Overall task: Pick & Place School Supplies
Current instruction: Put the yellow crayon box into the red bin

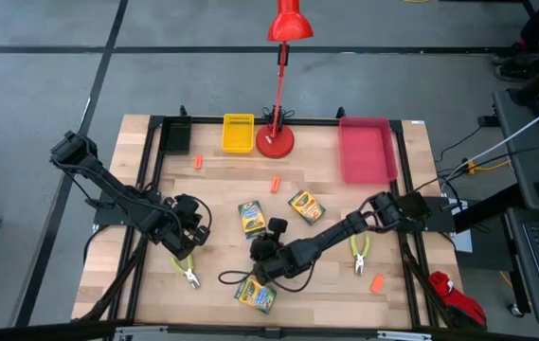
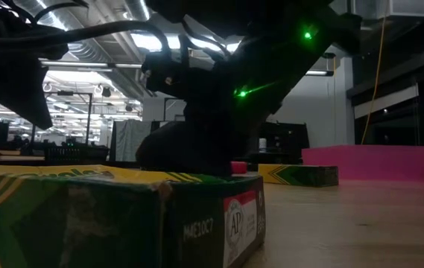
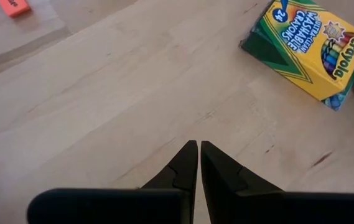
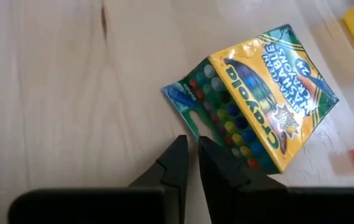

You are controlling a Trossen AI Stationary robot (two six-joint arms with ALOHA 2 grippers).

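Observation:
Three yellow-and-green crayon boxes lie flat on the wood: one mid-table (image 1: 251, 216), one to its right (image 1: 306, 206), one by the near edge (image 1: 256, 294), which fills the low view's foreground (image 2: 122, 216). Two lime-handled pliers (image 1: 186, 272) (image 1: 359, 251) and three orange pieces (image 1: 198, 162) (image 1: 275, 182) (image 1: 377, 282) lie apart. My left gripper (image 1: 196, 234) (image 3: 198, 144) is shut over bare wood left of the mid-table box (image 3: 304, 50). My right gripper (image 1: 267, 235) (image 4: 189, 140) is slightly open, its tips at that box's near end (image 4: 257, 93). My right gripper stands with its slightly open fingertips right at the dotted end face (image 4: 217, 118) of the mid-table crayon box, coming from the near side. I cannot tell whether a finger (image 4: 211, 149) touches the box. The box lies on the table.
Along the far edge stand a black tray (image 1: 176, 137), a yellow tray (image 1: 238, 133), the red lamp's base (image 1: 275, 142) and a pink tray (image 1: 366, 149). A black cable (image 1: 231, 277) curls near the front box. Bare wood lies between the boxes and the trays.

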